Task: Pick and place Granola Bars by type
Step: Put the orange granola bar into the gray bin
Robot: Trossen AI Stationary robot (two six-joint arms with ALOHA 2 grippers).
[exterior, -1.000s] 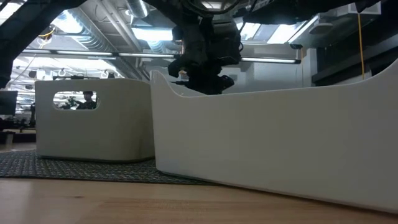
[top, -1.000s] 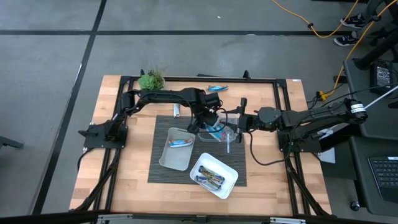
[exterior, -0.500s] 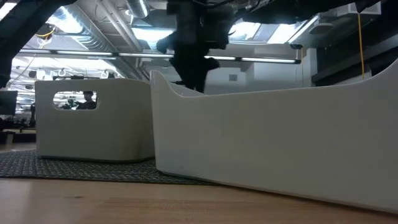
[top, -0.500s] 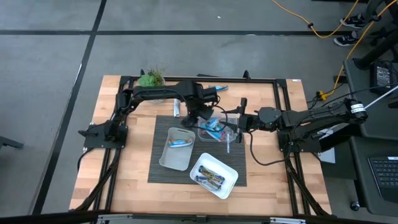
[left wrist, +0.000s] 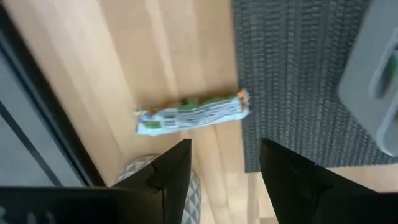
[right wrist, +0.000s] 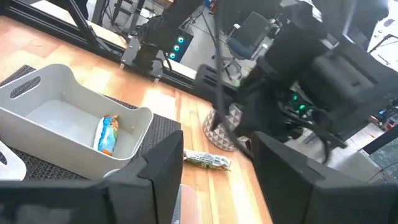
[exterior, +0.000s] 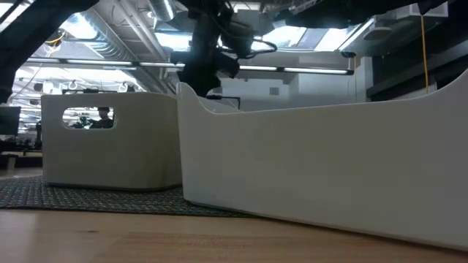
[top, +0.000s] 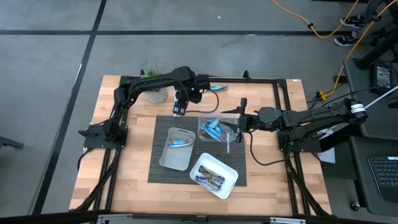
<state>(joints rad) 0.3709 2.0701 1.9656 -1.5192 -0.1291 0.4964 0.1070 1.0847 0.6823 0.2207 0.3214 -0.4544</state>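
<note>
Granola bars: one silver-green bar (left wrist: 191, 116) lies flat on the bare desk (top: 124, 168), just beside the far edge of the dark mat (top: 239, 174). One bar (top: 180, 142) in the grey tray (top: 166, 160). Several blue bars (top: 215, 130) in the clear tray (top: 202, 122). Several more (top: 210, 178) in the white tray (top: 229, 188). One blue bar (top: 218, 88) at the far desk edge, well apart from the trays.

Left end effector (left wrist: 221, 158): over the silver-green bar, fingers parted, holding nothing.

Right end effector (right wrist: 214, 171): at the clear tray's right side, fingers apart; whether it grips the tray cannot be told.

Other: potted plant (top: 154, 93) at the far left of the desk.
</note>
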